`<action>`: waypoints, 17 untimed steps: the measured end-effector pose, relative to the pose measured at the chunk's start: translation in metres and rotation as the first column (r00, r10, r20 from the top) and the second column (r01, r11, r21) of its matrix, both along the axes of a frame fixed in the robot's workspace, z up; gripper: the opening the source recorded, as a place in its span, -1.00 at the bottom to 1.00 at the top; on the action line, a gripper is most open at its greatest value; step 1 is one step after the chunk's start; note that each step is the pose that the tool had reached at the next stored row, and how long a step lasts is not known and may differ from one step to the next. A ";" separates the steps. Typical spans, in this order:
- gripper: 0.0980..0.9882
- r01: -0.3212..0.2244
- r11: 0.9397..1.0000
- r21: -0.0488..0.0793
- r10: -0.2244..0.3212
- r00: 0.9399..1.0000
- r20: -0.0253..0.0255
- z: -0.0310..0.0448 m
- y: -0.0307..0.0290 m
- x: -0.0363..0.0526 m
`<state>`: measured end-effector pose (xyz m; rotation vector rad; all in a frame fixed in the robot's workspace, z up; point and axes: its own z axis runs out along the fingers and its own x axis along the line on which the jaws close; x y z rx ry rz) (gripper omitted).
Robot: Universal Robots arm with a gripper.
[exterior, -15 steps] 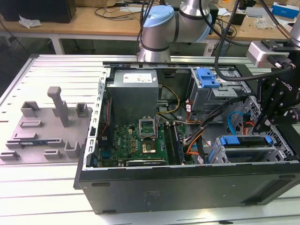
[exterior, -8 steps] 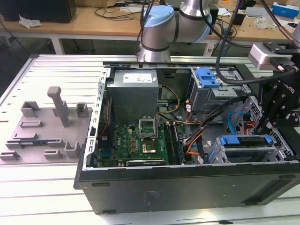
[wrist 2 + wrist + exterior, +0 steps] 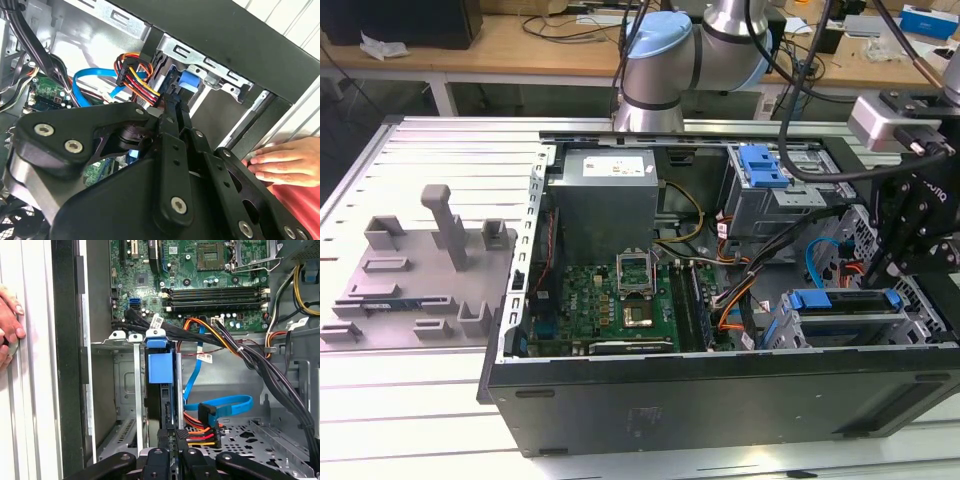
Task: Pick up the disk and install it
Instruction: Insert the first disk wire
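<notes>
The disk (image 3: 845, 312) is a flat silver drive in a bright blue carrier frame. It is seated in the drive cage (image 3: 775, 328) at the exterior view's right end of the open computer case (image 3: 720, 400). In the first wrist view the disk (image 3: 159, 367) appears edge-on between the cage's metal rails, blue end outward.

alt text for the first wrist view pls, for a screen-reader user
The gripper sits right at the end of the disk, which stands edge-on with its blue carrier in a slot of the metal drive cage inside an open computer case. Beyond it lie the green motherboard and bundled cables; a person's hand is outside the case wall.
</notes>
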<state>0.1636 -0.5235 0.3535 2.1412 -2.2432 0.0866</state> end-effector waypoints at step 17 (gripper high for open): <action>-0.85 0.000 1.000 0.000 0.000 1.000 0.000 -0.0043 0.0000 0.0004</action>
